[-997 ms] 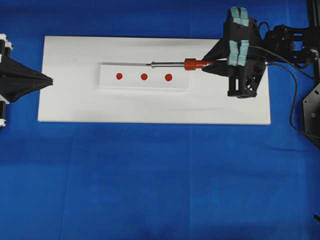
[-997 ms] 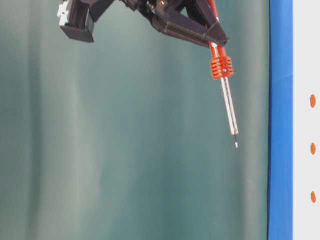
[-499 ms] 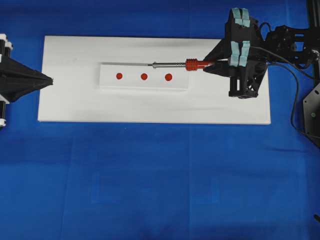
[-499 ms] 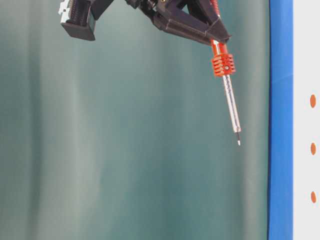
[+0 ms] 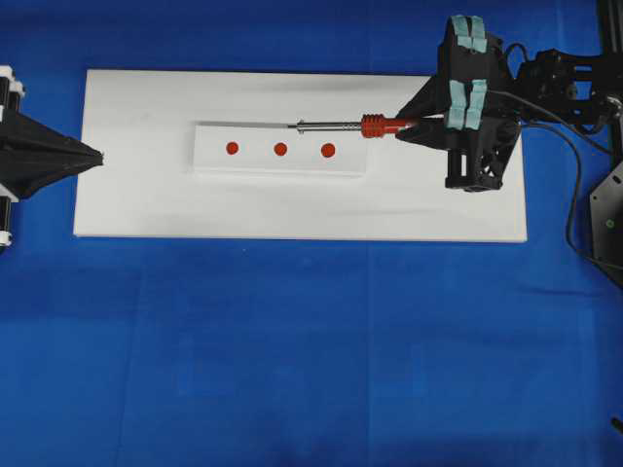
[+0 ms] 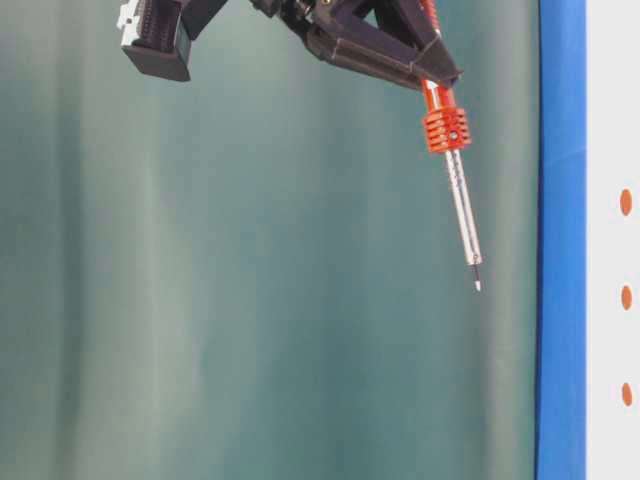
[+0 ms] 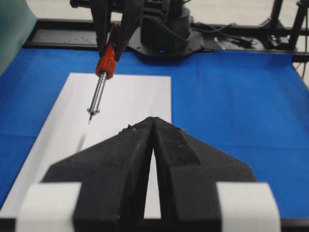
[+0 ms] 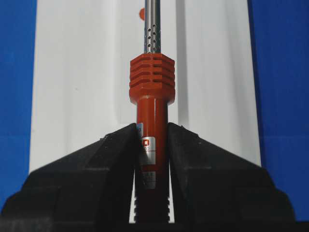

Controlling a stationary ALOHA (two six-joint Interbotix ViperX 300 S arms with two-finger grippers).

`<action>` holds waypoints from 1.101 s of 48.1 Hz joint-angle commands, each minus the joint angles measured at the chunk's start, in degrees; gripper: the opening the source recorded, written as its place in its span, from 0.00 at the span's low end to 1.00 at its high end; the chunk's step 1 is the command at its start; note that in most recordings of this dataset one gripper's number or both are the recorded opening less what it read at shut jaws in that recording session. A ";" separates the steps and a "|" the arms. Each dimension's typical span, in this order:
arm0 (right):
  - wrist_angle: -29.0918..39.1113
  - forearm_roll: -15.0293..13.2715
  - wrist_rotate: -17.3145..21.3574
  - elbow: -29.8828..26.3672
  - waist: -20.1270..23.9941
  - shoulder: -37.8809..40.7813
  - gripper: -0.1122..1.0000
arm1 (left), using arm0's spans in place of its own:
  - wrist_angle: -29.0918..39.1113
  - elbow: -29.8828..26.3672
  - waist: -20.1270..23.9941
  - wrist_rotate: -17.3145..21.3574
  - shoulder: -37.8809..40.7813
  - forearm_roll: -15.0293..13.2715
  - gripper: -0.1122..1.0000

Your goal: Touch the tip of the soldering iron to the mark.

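Note:
The soldering iron (image 5: 371, 125) has a red-orange ribbed handle and a thin silver shaft, and it points left over the board. My right gripper (image 5: 414, 125) is shut on its handle (image 8: 152, 84). Three red marks (image 5: 280, 149) lie in a row on a raised white strip (image 5: 255, 161). From overhead the tip (image 5: 293, 125) sits over the strip's far edge, beside the marks and on none of them. In the table-level view the tip (image 6: 477, 287) hangs in the air, apart from the marks (image 6: 626, 297). My left gripper (image 5: 97, 154) is shut and empty at the board's left edge.
A flat white board (image 5: 292, 209) carries the strip on a blue cloth (image 5: 311, 350). The iron's black cord (image 5: 574, 195) loops past the right arm at the board's right end. A green curtain (image 6: 250, 300) backs the table-level view.
The right gripper and iron shifted very slightly a second ago, then held still. The left gripper has not moved.

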 commanded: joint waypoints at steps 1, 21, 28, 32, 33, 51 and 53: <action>-0.44 -0.09 -0.09 -0.70 -0.09 -0.44 0.16 | -0.62 -0.62 0.09 0.00 0.26 0.00 0.12; -2.55 0.00 -0.18 -0.79 -0.09 6.50 0.16 | -0.62 -0.62 0.09 0.00 0.26 0.00 0.12; -4.48 0.00 -0.26 -0.70 0.00 9.05 0.16 | -0.53 -0.53 0.09 0.00 0.35 0.00 0.12; -5.36 0.00 -0.35 -0.70 0.18 10.20 0.16 | -0.53 -0.53 0.00 0.00 0.35 0.00 0.12; -5.54 0.00 -0.35 -0.70 0.18 10.37 0.16 | -0.62 -0.53 0.09 0.00 0.35 0.00 0.12; -6.68 0.00 -0.35 -0.70 0.18 13.62 0.16 | -0.53 -0.53 0.09 0.00 0.53 0.00 0.12; -6.68 -0.09 -0.35 -0.62 0.18 13.71 0.16 | -0.53 -0.53 0.09 0.00 0.53 0.00 0.12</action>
